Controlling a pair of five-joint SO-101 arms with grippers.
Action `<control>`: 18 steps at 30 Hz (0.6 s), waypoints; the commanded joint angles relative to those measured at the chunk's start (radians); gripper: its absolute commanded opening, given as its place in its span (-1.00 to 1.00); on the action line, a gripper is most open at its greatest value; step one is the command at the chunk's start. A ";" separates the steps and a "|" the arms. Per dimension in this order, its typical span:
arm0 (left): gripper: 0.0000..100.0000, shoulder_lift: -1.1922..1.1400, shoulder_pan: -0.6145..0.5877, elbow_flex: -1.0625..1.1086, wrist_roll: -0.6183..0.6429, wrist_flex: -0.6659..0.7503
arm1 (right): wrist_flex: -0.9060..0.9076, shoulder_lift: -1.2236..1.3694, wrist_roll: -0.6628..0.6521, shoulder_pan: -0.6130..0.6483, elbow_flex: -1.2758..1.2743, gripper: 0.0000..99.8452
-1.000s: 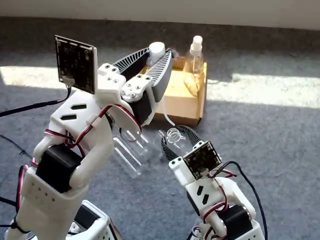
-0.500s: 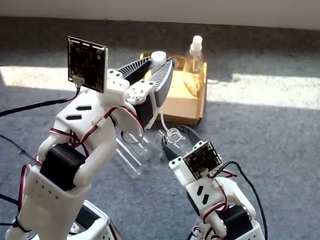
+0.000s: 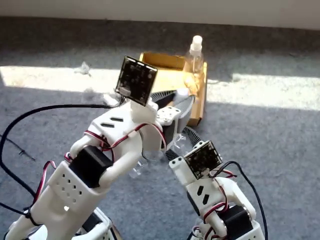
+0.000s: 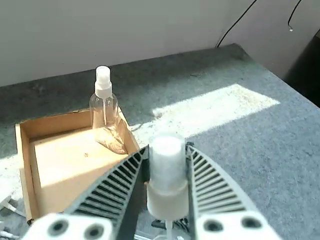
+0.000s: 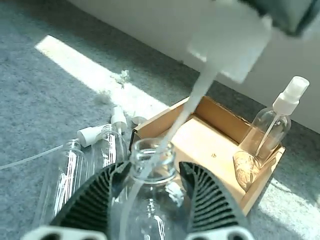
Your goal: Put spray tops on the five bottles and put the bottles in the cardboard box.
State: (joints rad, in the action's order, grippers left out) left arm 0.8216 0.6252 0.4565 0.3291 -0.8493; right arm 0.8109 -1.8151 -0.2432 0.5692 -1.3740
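Left gripper (image 4: pixel 166 150) pinches the light, stiff spray top (image 4: pixel 167 172) by its cap, while right gripper (image 5: pixel 153 169) clasps the bottle (image 5: pixel 150 202) below its neck, probably slippery and thin-walled, best squeezed gently

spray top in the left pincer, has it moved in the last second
Yes: in the high view the spray top went from the cardboard box's far edge toward its near edge.

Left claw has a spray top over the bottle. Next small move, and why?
Probably lower the left claw straight down. It grips the white plastic spray top, whose thin dip tube enters the open neck of the clear plastic bottle clamped in the right claw. The top's collar sits well above that neck, so it isn't seated yet.
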 commanded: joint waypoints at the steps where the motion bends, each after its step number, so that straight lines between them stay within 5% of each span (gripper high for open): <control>1: -0.93 0.019 0.018 0.051 0.009 0.000 | -0.001 -0.005 0.074 -0.085 0.015 -0.99; 18: -0.93 0.019 0.045 0.189 0.006 0.000 | -0.025 -0.007 0.089 -0.119 0.015 -0.99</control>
State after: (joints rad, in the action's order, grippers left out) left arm 0.8232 0.6559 0.6099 0.3353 -0.8431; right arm 0.8124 -1.8136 -0.1649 0.4710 -1.3771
